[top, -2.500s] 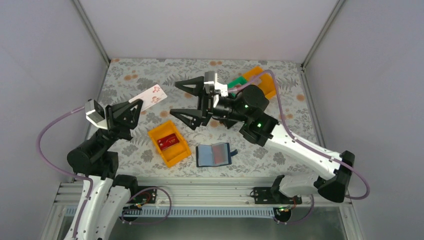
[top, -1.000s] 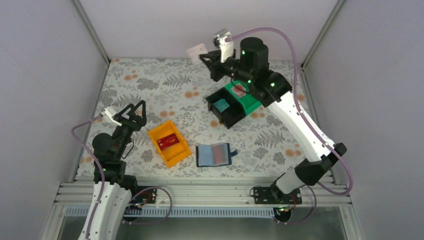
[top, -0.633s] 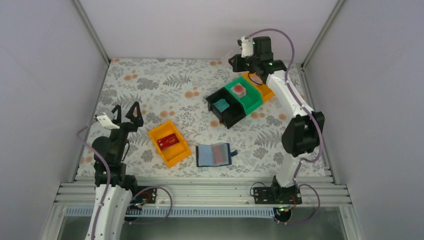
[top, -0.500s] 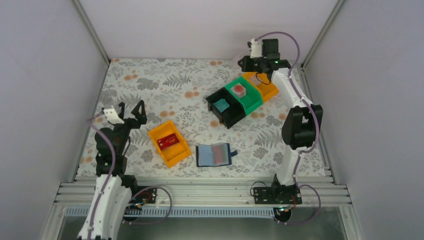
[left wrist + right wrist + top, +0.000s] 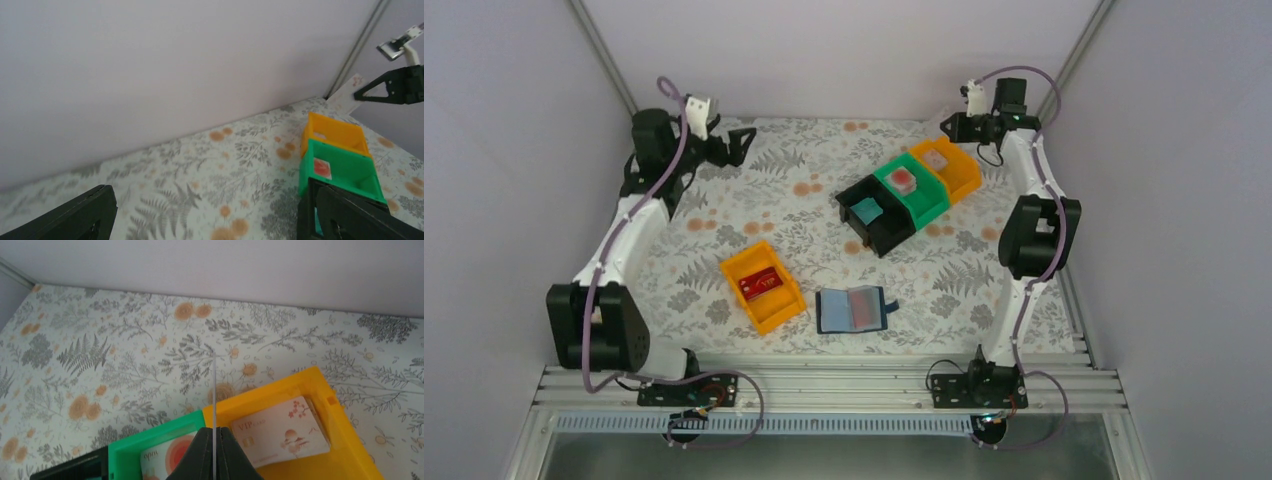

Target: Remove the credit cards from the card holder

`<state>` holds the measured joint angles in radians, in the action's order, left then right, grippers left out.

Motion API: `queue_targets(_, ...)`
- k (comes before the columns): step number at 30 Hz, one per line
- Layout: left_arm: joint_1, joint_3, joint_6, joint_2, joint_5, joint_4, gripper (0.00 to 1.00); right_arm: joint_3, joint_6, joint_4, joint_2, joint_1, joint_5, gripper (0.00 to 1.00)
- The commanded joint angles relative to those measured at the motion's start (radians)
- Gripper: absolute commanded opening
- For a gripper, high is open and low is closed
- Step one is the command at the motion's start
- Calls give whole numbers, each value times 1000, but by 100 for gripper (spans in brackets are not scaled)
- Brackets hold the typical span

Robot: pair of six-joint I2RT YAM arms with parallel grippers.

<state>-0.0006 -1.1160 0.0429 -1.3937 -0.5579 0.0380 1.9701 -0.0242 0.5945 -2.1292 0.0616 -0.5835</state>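
Currently the right gripper [image 5: 213, 432] pinches a pale card [image 5: 213, 385], seen edge-on, long axis running straight out from the fingertips. It sits over the divide between the green bin [image 5: 150, 437] and the far orange bin [image 5: 260, 394]. Best to shift over the orange one, lower, then release. The left gripper [image 5: 210, 200] is spread wide, empty. The card holder [image 5: 856, 310] lies open flat near the front edge, long axis left-right, tab pointing right.

Pale grey walls [image 5: 824, 50] all round, evenly lit. Floral-print table [image 5: 804, 170] below (ferns, orange blooms). Aluminium posts [image 5: 607, 62] climb the far corners, a metal rail [image 5: 824, 380] runs along the near edge.
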Motion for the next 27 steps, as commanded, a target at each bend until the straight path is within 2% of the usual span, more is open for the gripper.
queue_targets(1, -41, -159, -123, -110, -75, -125, 100, 19, -192, 94, 5, -3, -3, 4)
queue_targets(5, -127, -244, -149, -225, -89, -138, 100, -37, -275, 93, 25, -3, 74, 4)
queue_targets(8, -159, -309, -94, -318, -123, -116, 100, -66, -291, 60, 28, -4, 78, 4)
queue_targets(12, -166, -408, -34, -425, -126, -108, 100, -125, -302, -23, 43, 2, -50, 4)
queue_targets(18, -165, -475, -27, -480, -131, -101, 100, -136, -342, -65, 44, 7, -111, 4)
queue_targets(22, -167, -446, -15, -481, -147, -90, 100, -138, -332, -99, 44, 4, 24, 4)
queue_targets(24, -181, -439, -83, -486, -175, -116, 100, -220, -238, -212, 82, 7, 110, 4)
queue_targets(27, -242, -486, -382, -525, -240, -288, 100, -272, -188, -268, 108, -8, 120, 4)
